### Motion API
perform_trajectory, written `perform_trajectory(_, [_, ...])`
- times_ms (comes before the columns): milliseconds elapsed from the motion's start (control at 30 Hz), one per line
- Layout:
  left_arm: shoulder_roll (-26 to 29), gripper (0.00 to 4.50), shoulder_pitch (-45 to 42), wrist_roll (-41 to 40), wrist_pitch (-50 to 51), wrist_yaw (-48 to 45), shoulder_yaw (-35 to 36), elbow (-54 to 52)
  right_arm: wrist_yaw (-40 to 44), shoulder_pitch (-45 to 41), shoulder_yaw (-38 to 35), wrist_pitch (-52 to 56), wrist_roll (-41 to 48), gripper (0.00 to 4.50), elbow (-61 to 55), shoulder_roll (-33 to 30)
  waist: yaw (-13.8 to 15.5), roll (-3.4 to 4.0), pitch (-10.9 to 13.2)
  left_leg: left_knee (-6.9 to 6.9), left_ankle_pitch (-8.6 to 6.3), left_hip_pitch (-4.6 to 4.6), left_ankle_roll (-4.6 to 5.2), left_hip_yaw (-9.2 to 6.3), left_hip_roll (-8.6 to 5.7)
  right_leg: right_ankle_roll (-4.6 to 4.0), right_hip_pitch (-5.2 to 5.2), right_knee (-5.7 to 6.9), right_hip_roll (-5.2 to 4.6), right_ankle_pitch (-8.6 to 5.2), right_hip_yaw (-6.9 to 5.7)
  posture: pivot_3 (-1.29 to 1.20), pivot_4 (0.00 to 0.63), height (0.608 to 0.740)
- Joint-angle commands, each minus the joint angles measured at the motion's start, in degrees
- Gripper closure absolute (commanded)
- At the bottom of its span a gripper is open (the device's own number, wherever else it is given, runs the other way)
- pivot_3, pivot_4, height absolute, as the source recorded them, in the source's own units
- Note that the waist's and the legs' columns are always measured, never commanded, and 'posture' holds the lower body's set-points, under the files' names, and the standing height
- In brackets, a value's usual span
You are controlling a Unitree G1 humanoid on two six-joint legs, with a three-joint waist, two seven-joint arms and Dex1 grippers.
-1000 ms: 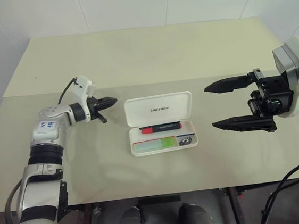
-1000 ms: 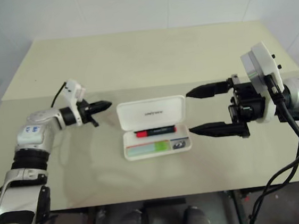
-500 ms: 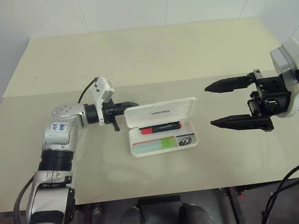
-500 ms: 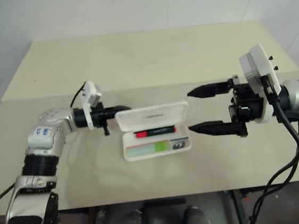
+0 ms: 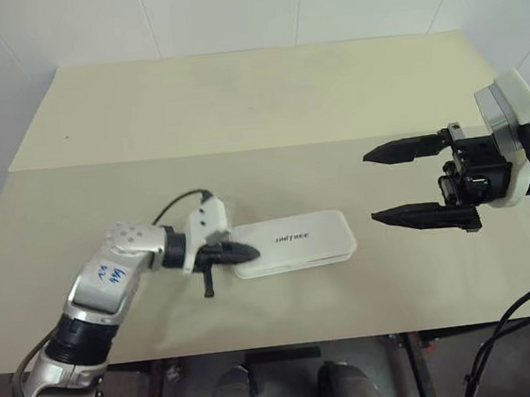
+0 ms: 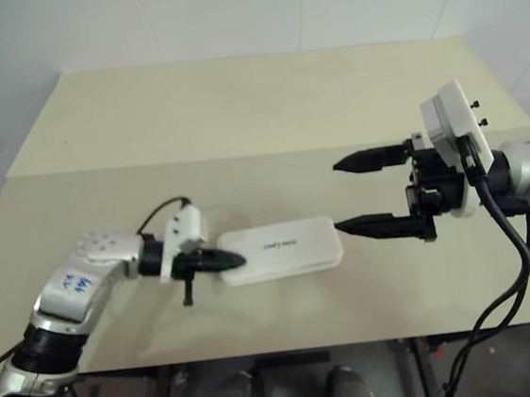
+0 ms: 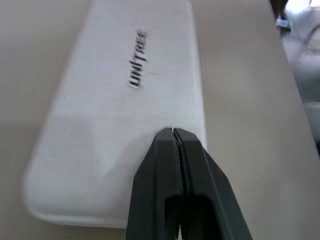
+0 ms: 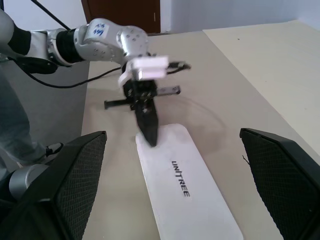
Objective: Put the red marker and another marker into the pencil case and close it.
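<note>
The white pencil case (image 5: 298, 242) lies shut and flat on the table, its "UNITREE" lettering facing up. With the lid down, the red marker and the other marker are hidden. My left gripper (image 5: 247, 253) is shut with nothing between its fingers. In the left wrist view its tip (image 7: 172, 132) rests on the left end of the lid (image 7: 125, 100). My right gripper (image 5: 370, 187) hangs open to the right of the case, above the table and apart from it. Its two fingers (image 8: 75, 180) frame the case (image 8: 185, 195).
The pale table (image 5: 236, 107) has a seam running across it behind the case. Its front edge lies close below the case. A black cable loops from my left wrist (image 5: 176, 206).
The case's lid, upright a second ago, has come down and the case is shut. My left gripper swept right and toward the table's front edge, onto the lid. The right gripper held still.
</note>
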Motion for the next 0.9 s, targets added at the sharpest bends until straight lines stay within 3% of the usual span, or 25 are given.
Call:
perform_trajectory(33, [-0.7,4.47,1.5,7.1,-0.6,5.0,-4.8,2.0,-0.3,-0.4,-0.3,-1.1,-0.1,0.00,-1.0,-0.2,0.1,0.09,-0.2,0.01,0.00,0.10,0.01,0.00,-0.01,0.00,0.10,-0.07,-0.01,0.00,0.00,0.00,0.150,0.740])
perform_trajectory(133, [-1.5,4.47,2.2,5.7,0.5,5.7,-4.5,0.5,-0.2,0.0,-0.1,-1.3,-0.5,0.00,-0.9,-0.6,-0.1,0.10,-0.4,0.05,-0.06,0.32,0.06,-0.01,0.00,0.00,0.36,-0.26,-0.02,0.00,0.00,0.00,0.150,0.740])
perform_trajectory(300, [-1.9,4.47,2.2,-4.0,6.3,4.8,4.0,-4.7,1.2,2.0,-0.1,-2.2,-1.9,0.00,-0.2,-1.3,-0.2,0.09,-0.4,0.03,-0.23,0.76,0.05,-0.01,0.10,0.00,0.81,-0.36,0.00,0.00,0.03,0.00,0.150,0.740])
perform_trajectory(533, [9.4,4.47,5.0,-16.4,12.4,-1.1,20.3,-10.3,6.6,6.6,2.5,-8.3,-9.2,0.00,7.7,-2.5,-0.9,0.07,-0.4,0.01,-0.30,0.64,-0.10,0.08,0.40,-0.05,0.65,-0.51,0.30,-0.01,0.06,0.00,0.150,0.740])
perform_trajectory(667, [14.5,3.65,9.0,-18.8,13.7,-2.7,25.1,-10.4,8.7,6.9,5.2,-12.3,-13.3,0.00,13.6,-1.4,-1.5,0.08,-0.4,-0.02,-0.31,0.73,-0.10,0.18,0.40,-0.05,0.68,-0.50,0.30,-0.01,0.16,0.00,0.150,0.740])
perform_trajectory(900, [16.2,1.30,12.6,-20.4,13.8,-1.0,29.6,-10.6,12.0,1.1,8.6,-15.1,-15.2,0.00,17.2,0.4,-1.7,0.09,-0.4,-0.11,-0.34,0.75,-0.16,0.30,0.51,-0.08,0.58,-0.50,0.37,-0.02,0.28,0.00,0.150,0.740])
